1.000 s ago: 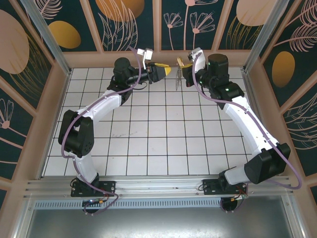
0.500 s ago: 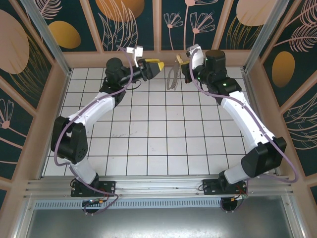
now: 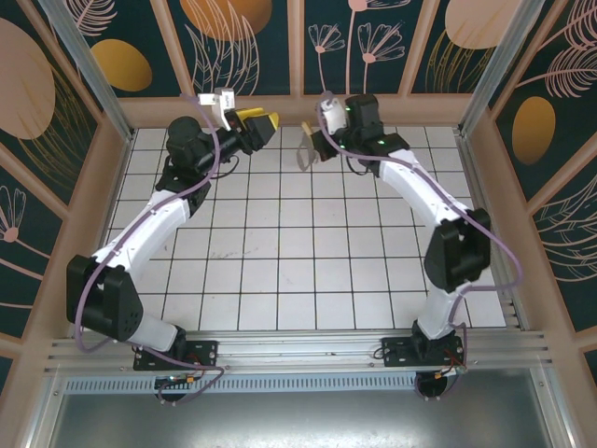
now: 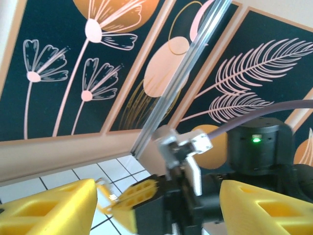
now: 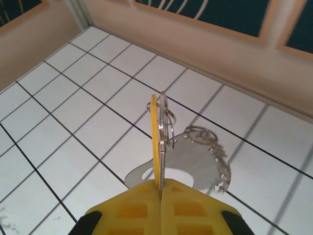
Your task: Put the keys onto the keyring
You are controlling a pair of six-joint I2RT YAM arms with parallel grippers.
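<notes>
At the upper middle of the overhead frame, above the counter (image 3: 280,266), the right tool (image 3: 314,147) is pinched shut on the keys (image 5: 154,128), the keyring (image 5: 168,116) looped at their tip. The left tool (image 3: 258,124) faces it, spread wide and empty. Threading seems under way in mid-air; next, the right tool likely must carry the keys lower, toward the middle of the counter.

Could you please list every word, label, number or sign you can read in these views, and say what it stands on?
None: there is no readable text anywhere.
The wall panels carry only flower and leaf drawings.
The keyring, pinched in the right tool, shows no legible marking.
</notes>
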